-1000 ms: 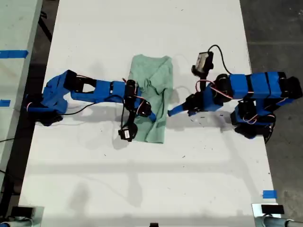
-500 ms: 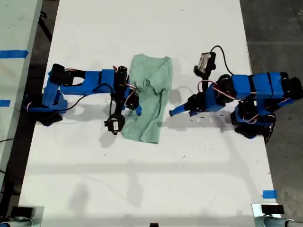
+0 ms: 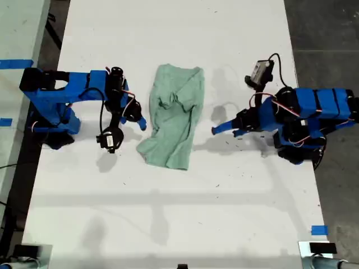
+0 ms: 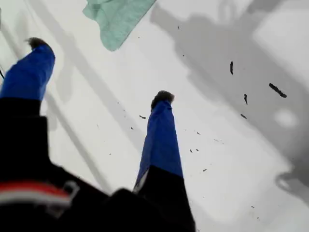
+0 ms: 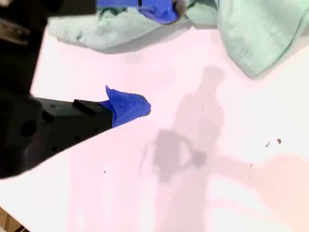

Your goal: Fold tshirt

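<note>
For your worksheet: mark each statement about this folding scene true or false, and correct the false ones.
1. The tshirt lies on the white table between the two arms. True.
2. My first gripper is shut on the tshirt. False: its jaws are open over bare table, apart from the cloth.
3. The tshirt is spread flat with both sleeves out. False: it is gathered into a narrow, wrinkled strip.
4. My second gripper has open jaws beside the tshirt's edge. True.
5. A piece of blue tape sits near the exterior view's lower right. True.
</note>
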{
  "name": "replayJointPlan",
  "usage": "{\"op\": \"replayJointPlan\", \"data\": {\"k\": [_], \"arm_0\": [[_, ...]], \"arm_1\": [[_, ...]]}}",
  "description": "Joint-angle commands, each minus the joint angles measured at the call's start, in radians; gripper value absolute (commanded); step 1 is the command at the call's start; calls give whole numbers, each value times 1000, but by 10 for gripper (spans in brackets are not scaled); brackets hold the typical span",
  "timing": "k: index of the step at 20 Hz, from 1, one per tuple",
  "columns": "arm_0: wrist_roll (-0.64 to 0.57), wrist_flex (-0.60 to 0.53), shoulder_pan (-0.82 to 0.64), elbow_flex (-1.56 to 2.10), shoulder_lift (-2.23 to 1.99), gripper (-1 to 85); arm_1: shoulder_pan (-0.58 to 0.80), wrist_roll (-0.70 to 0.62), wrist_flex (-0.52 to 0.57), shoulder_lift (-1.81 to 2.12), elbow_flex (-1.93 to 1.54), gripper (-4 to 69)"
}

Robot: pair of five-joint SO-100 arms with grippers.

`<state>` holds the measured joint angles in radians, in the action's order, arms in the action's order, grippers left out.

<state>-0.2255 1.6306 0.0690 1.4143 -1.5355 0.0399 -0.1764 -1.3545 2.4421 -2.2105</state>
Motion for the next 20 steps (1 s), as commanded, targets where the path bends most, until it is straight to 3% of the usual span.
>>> {"op": "replayJointPlan", "data": {"k": [1,4,9,13,15,20], "arm_0": [[-3,-86,51,-11,-8,222],[-11,-249,114,-12,129,216],[15,-379,147,-5,339,200],[67,-459,149,126,288,91],[91,-446,146,169,209,13],[201,-187,133,118,31,1]], "arm_1": [[-18,11,3,31,5,359],[-23,11,23,29,-9,356],[-29,11,48,25,-20,352],[-38,21,60,25,-48,350],[-40,23,77,26,-61,349],[-37,14,104,26,-75,344]]}}
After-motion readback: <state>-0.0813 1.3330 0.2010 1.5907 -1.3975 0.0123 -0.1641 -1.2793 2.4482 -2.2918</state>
